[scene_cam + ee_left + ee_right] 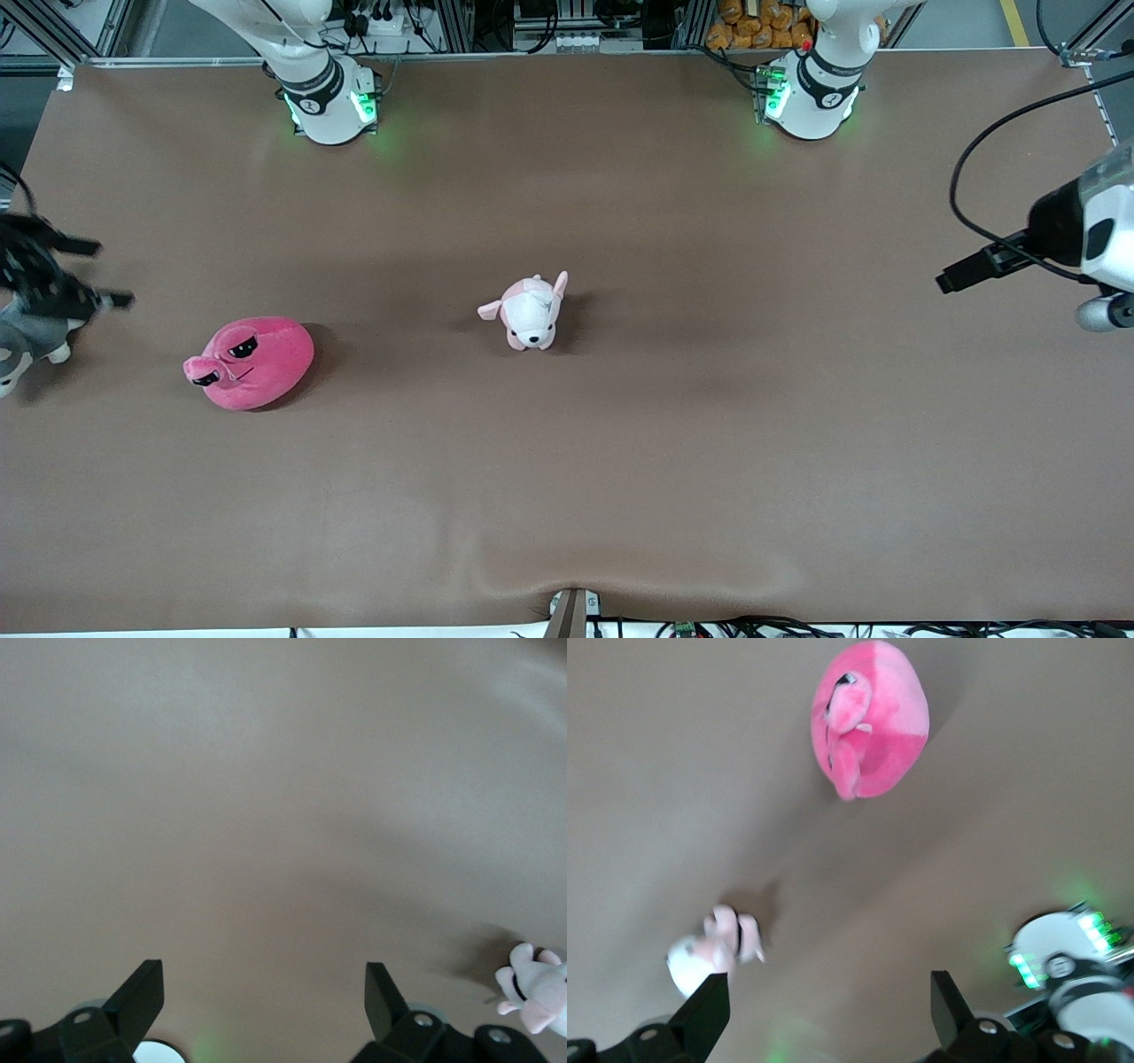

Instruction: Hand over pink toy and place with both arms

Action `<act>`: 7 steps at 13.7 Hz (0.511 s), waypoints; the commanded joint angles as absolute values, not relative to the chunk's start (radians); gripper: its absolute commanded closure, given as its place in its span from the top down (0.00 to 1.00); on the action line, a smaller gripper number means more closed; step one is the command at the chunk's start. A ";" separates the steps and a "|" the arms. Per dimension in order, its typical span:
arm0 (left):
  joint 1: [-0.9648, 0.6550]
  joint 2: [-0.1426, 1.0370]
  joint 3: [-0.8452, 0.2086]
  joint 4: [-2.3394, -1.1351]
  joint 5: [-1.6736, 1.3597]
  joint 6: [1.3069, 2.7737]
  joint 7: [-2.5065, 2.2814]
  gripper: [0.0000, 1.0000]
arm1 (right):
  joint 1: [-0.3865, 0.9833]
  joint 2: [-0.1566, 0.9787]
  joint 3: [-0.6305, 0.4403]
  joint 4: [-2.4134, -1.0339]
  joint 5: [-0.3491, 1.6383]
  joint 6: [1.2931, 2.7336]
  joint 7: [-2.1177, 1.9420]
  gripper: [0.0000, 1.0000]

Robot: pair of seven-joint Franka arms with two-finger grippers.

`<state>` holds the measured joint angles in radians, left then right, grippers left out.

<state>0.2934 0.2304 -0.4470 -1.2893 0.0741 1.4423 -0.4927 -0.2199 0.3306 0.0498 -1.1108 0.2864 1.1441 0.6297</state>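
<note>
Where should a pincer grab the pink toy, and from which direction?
Come straight down onto the pink toy and pinch the round body across its narrower width, clear of the snout. It lies alone on the table, plump and soft, toward the right arm's end, so the open right pincer looks best placed.

The grey-and-white plush animal (pixel 22 341) under the right pincer (pixel 53 270) is cut off by the frame's edge. The pincer itself is motion-blurred. The left arm is partly cropped.
</note>
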 commanded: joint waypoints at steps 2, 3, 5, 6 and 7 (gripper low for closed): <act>0.325 0.206 -0.453 -1.293 0.074 1.433 -0.402 1.00 | -0.195 0.143 0.066 -1.155 0.149 1.118 0.249 1.00; 0.313 0.190 -0.425 -1.305 0.074 1.434 -0.394 1.00 | -0.189 0.120 0.067 -1.176 0.111 1.126 0.186 1.00; 0.234 0.138 -0.323 -1.354 0.071 1.437 -0.382 1.00 | -0.186 0.063 0.066 -1.285 0.091 1.193 0.108 1.00; 0.174 0.099 -0.258 -1.396 0.061 1.437 -0.358 1.00 | -0.187 0.026 0.066 -1.345 0.092 1.237 0.057 1.00; 0.117 0.057 -0.189 -1.446 0.036 1.439 -0.345 1.00 | -0.187 -0.010 0.064 -1.405 0.091 1.283 -0.009 1.00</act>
<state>0.2085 0.1740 -0.3030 -1.3230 0.0668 1.4339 -0.3851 -0.1884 0.0794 0.0653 -1.2477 0.1150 1.1969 0.0979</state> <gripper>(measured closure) 0.000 0.000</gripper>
